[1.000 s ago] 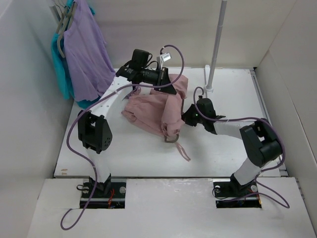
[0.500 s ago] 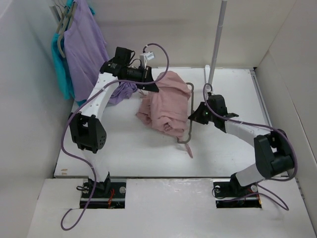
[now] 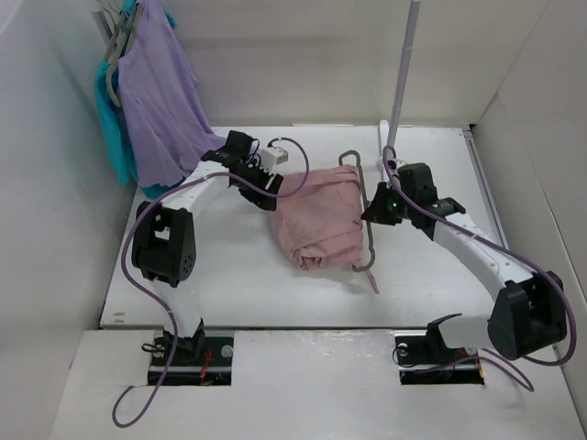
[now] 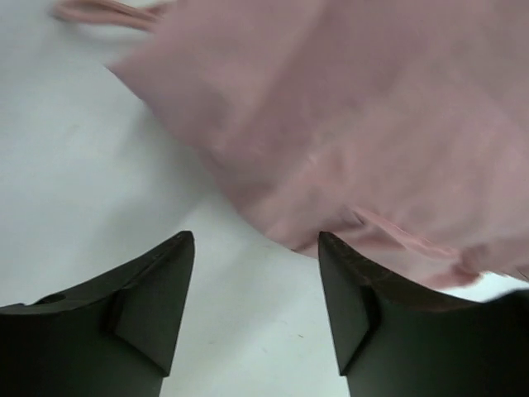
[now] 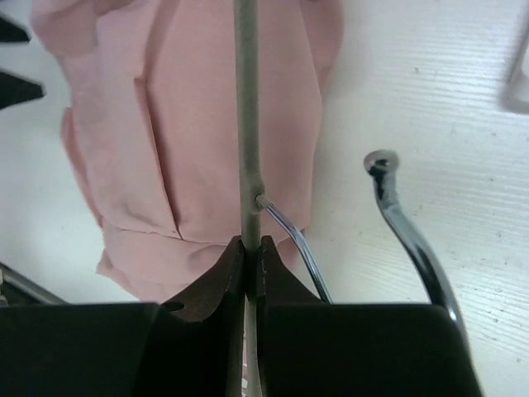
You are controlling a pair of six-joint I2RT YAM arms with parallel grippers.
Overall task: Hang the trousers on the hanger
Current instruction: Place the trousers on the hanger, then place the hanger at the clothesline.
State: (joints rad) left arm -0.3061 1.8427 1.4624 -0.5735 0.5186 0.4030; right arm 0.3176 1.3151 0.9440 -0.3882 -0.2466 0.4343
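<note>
The pink trousers (image 3: 319,218) lie bunched on the white table (image 3: 220,275). Along their right edge runs the thin grey hanger (image 3: 371,249). My right gripper (image 3: 376,213) is shut on the hanger's bar (image 5: 246,124), which crosses the pink trousers (image 5: 173,149) in the right wrist view; the metal hook (image 5: 398,217) curves off to the right. My left gripper (image 3: 272,198) sits at the trousers' left edge, open. Its dark fingers (image 4: 157,289) frame bare table, and the pink cloth (image 4: 347,124) lies just beyond the tips, not between them.
Purple (image 3: 158,92) and teal (image 3: 114,133) shirts hang on hangers at the back left. A white pole (image 3: 404,73) rises from a base (image 3: 389,167) behind the right gripper. White walls close in both sides.
My left gripper has let go of the trousers, opened and dropped back to the left. The right arm has carried hanger and trousers rightward, and the cloth still lies bunched.
</note>
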